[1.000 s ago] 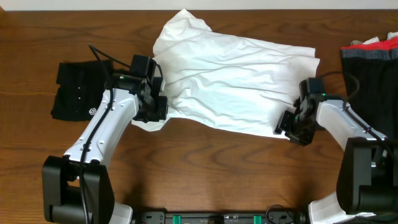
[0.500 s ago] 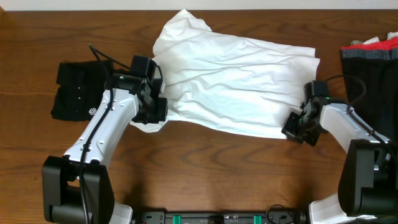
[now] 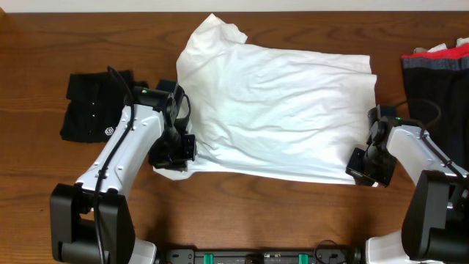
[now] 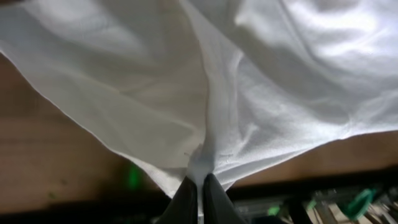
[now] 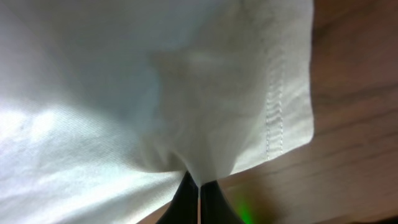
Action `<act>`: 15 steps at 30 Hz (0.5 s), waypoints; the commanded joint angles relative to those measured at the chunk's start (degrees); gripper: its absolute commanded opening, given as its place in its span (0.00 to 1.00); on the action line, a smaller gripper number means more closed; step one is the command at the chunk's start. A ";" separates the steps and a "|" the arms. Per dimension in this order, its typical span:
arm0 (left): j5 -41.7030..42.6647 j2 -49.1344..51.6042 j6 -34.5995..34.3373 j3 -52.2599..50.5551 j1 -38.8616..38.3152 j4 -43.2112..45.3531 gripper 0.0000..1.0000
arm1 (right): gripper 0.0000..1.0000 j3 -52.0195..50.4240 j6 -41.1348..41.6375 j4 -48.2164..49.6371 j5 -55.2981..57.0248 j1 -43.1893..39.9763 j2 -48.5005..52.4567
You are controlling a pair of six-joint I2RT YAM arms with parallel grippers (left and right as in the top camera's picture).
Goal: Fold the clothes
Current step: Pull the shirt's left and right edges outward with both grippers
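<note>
overhead: one white T-shirt spread mid-table; one black folded shirt at left; dark pile at the right edge, maybe several garments, hard to count.
left wrist: left gripper pinched tight on the T-shirt's edge.
right wrist: right gripper clamped on its stitched corner.

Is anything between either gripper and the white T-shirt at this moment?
Nothing visible. The left gripper and right gripper each pinch the white T-shirt directly at its near corners.
</note>
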 commanded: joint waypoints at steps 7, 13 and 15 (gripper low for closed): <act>0.48 0.09 -3.08 0.39 -3.37 -4.70 0.13 | 0.01 -0.24 -0.24 -0.20 10.71 -0.70 -0.92; -3.45 0.09 -3.06 0.39 -3.63 -7.02 0.28 | 0.01 -0.24 1.86 0.37 13.20 -1.55 -0.92; -5.68 0.09 -3.06 0.39 -3.32 -7.39 0.29 | 0.16 -0.24 1.84 0.50 13.18 -2.19 -0.92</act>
